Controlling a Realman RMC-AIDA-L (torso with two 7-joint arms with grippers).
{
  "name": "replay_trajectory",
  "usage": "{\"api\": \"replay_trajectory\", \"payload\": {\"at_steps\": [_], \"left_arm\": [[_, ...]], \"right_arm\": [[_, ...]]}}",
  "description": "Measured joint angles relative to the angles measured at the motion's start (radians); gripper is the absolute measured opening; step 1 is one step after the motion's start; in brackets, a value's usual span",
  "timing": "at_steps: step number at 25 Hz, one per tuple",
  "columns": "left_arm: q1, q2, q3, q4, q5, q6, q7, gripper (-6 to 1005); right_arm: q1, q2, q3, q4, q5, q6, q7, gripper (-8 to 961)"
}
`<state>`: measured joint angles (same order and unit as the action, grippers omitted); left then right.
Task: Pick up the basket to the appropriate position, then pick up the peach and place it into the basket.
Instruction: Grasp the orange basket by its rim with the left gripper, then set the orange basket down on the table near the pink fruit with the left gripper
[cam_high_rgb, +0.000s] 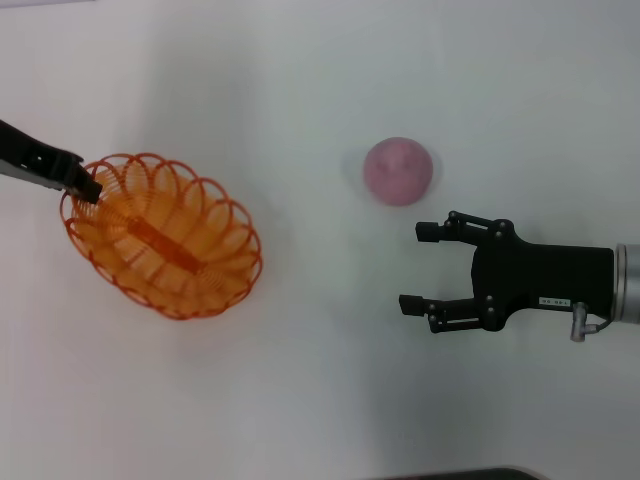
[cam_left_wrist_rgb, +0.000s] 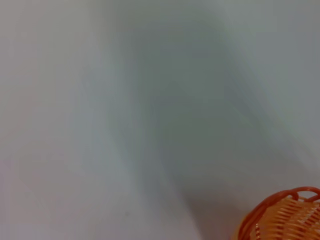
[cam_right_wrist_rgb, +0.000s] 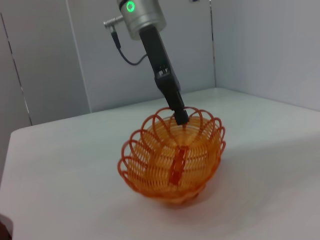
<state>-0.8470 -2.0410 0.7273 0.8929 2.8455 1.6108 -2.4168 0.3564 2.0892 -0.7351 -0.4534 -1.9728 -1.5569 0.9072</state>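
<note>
The basket (cam_high_rgb: 162, 236) sits on the white counter (cam_high_rgb: 320, 380) at about 9 o'clock in the head view, and it looks tilted, with its open side turned up and a little toward the right. The left end effector (cam_high_rgb: 88, 187) is at the basket's rim at about 10 o'clock of the basket, and its dark fingertips are closed on the scalloped wire there. The right wrist view shows the same grip from the other side: the left end effector (cam_right_wrist_rgb: 181, 116) comes down from above and pinches the far rim of the basket (cam_right_wrist_rgb: 172, 160), which leans on its lower edge on the counter (cam_right_wrist_rgb: 60, 170).

The peach (cam_high_rgb: 398, 171) lies alone on the counter at about 1 o'clock from the middle of the head view, well apart from the basket. The right end effector (cam_high_rgb: 422, 268) hovers just beside the peach, at about 5 o'clock of it, with its two fingers spread wide and nothing between them; it does not touch the peach.

The left arm is cut off by the picture's edge. The left wrist view shows only a small part of the basket (cam_left_wrist_rgb: 282, 217) in one corner, and the rest is a blurred pale surface.
</note>
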Motion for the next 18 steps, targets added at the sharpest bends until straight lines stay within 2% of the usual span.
{"api": "replay_trajectory", "payload": {"at_steps": [6,9,14,18], "left_arm": [[-0.040,0.075,-0.209,-0.130,-0.019,0.065,-0.014,72],[-0.035,0.096,-0.265,-0.158,-0.029,0.077,-0.024,70],[-0.003,0.090,-0.295,-0.157,-0.049,0.081,-0.051,69],[0.059,0.069,-0.324,-0.153,-0.125,0.073,-0.068,69]], "right_arm": [[0.001,0.000,-0.003,0.000,0.000,-0.002,0.011,957],[0.001,0.000,-0.003,0.000,0.000,-0.004,0.011,957],[0.001,0.000,-0.003,-0.002,0.000,-0.005,0.012,957],[0.002,0.000,-0.002,0.000,0.000,-0.005,0.012,957]]}}
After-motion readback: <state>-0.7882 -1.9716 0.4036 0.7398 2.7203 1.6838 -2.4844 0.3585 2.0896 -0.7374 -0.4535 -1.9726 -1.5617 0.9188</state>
